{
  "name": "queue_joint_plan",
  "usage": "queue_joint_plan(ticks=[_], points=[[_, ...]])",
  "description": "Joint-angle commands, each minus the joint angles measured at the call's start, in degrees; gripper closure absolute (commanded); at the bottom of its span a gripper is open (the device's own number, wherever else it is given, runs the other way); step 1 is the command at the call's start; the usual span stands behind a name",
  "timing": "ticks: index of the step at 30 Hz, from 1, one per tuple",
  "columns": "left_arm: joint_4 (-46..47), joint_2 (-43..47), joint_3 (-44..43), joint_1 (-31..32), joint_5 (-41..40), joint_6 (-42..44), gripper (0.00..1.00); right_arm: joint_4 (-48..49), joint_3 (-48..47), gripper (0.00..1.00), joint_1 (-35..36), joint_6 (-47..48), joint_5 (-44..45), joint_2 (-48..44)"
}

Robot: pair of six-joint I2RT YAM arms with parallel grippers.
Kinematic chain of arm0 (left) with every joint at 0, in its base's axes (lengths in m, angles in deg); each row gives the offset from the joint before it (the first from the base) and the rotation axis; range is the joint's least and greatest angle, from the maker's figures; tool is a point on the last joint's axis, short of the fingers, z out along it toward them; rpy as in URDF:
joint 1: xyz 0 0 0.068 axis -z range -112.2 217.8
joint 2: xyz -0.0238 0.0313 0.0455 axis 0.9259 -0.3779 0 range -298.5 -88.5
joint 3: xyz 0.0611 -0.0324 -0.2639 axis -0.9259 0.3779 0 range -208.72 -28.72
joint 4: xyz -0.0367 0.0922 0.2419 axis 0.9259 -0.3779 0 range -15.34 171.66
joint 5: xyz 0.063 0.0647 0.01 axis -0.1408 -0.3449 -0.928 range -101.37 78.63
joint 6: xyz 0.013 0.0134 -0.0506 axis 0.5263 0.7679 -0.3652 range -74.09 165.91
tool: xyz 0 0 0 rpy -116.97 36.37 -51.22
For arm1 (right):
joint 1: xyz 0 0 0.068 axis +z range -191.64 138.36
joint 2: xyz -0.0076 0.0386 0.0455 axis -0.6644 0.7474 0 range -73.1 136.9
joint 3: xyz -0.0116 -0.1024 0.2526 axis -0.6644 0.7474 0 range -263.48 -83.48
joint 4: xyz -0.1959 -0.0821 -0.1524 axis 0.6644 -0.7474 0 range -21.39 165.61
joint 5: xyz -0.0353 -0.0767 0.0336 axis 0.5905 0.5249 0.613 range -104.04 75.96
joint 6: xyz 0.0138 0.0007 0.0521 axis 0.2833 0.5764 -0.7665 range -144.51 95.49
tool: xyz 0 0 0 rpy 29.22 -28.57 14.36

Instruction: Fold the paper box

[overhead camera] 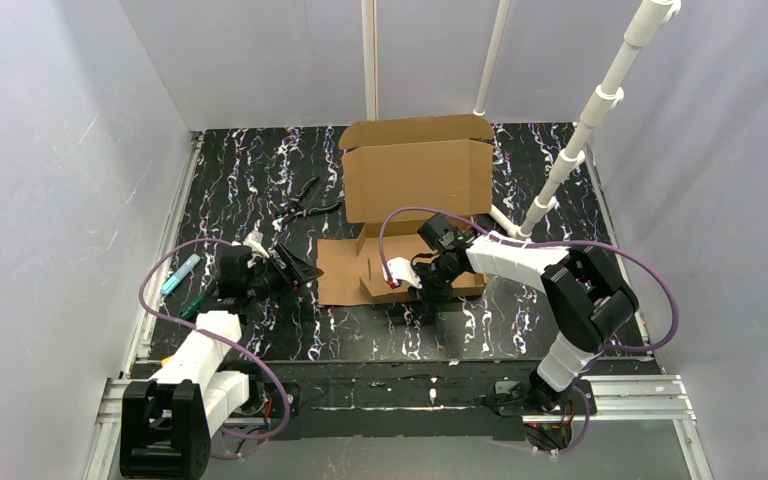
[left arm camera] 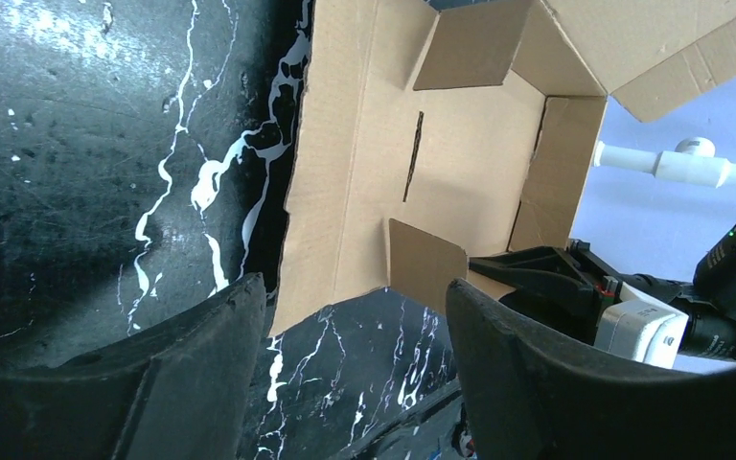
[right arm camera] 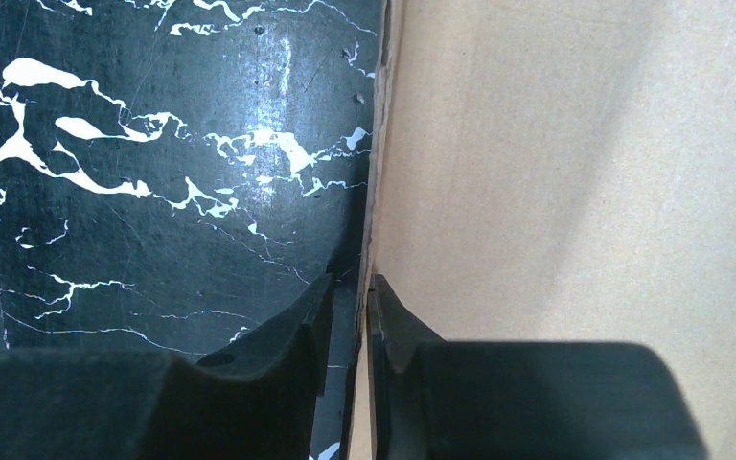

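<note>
The paper box point(overhead camera: 415, 180) is brown cardboard lying open at mid table, its lid and back panel standing up at the rear and a flat panel spread out to the front left. My right gripper point(overhead camera: 428, 277) is at the box's near wall, shut on that thin cardboard edge point(right arm camera: 575, 172); in the right wrist view the jaws point(right arm camera: 350, 287) straddle the edge. My left gripper point(overhead camera: 290, 268) is open and empty just left of the box's flat panel. The left wrist view shows its fingers point(left arm camera: 356, 287) wide apart, facing the box's inside point(left arm camera: 364, 172) and the right gripper point(left arm camera: 537, 273).
Black pliers point(overhead camera: 305, 205) lie left of the box. A teal marker point(overhead camera: 180, 273) and a green tool point(overhead camera: 195, 305) lie at the left edge. A white pipe stand point(overhead camera: 580, 130) rises at the back right. Grey walls enclose the black marbled table point(overhead camera: 240, 180).
</note>
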Motion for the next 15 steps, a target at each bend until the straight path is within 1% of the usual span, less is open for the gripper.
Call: queue_joint_plan(ticks=[1,8,9,13,15], points=[[1.9,0.9,0.8,-0.2,3.0,0.4,0.31,-3.1,-0.2,0.73,0.4,-0.3,-1.0,1.0],[6.7,-1.6,2.4,-0.3,5.7,-1.2,0.30,-3.3,-0.3,0.73,0.4,-0.4,-1.0,0.9],[7.0,-1.9,2.4,-0.3,5.9,-1.4,0.28,-3.3,-0.3,0.73,0.4,-0.3,-1.0,0.9],[7.5,-2.4,2.6,-0.3,5.9,-1.9,0.16,-3.3,-0.3,0.73,0.4,-0.2,-1.2,0.9],[8.0,-3.5,2.6,-0.3,6.3,-2.3,0.14,-3.3,-0.3,0.73,0.4,-0.2,-1.2,1.0]])
